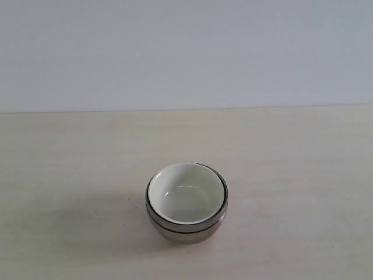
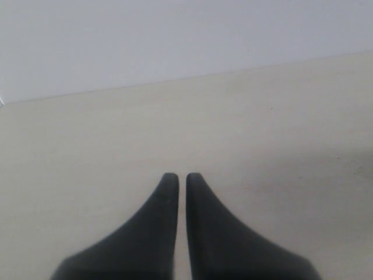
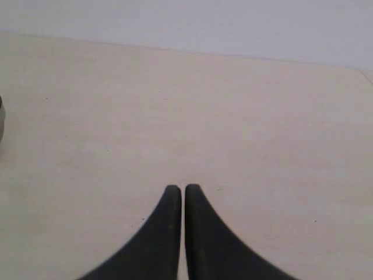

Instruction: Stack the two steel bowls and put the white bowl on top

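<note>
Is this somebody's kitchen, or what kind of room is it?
Probably a robot test bench, not a kitchen: a bare pale table, a blank white wall, and the white bowl nested in the steel bowls. The left gripper and right gripper hang over the table.

Open table (image 1: 303,175) around nested bowls (image 1: 186,201)

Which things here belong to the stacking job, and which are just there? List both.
Job: two steel bowls, nested; white bowl, seated in them on top.
Just there: table; wall behind it.
</note>
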Motion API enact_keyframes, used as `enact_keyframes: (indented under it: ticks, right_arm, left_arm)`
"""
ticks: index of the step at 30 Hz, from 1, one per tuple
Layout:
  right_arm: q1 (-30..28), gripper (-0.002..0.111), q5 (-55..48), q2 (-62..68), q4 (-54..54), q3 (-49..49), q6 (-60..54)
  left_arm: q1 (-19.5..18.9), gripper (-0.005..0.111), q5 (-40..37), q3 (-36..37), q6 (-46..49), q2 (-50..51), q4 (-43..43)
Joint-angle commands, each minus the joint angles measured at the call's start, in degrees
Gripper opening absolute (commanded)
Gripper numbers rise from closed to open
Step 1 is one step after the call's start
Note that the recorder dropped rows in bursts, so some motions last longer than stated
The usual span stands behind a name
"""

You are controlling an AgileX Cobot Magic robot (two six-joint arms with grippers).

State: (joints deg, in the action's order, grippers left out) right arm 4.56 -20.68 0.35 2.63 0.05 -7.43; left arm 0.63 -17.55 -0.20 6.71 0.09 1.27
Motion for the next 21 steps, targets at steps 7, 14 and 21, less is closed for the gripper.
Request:
enact_keyframes:
  ticks: [7, 14, 21]
  right_arm:
    - [0.03, 0.000, 0.27, -0.35, -0.27, -0.05, 1.26]
    - [0.03, 0.000, 0.27, -0.35, -0.27, -0.05, 1.26]
    - [0.03, 0.000, 0.27, -0.35, -0.27, -0.05, 1.26]
  left_arm:
    - [-0.05, 0.004, -0.01, 0.20, 0.15, -0.09, -0.54]
    - [-0.05, 0.004, -0.01, 0.20, 0.15, -0.09, -0.54]
    - [-0.05, 0.004, -0.01, 0.20, 0.15, -0.09, -0.54]
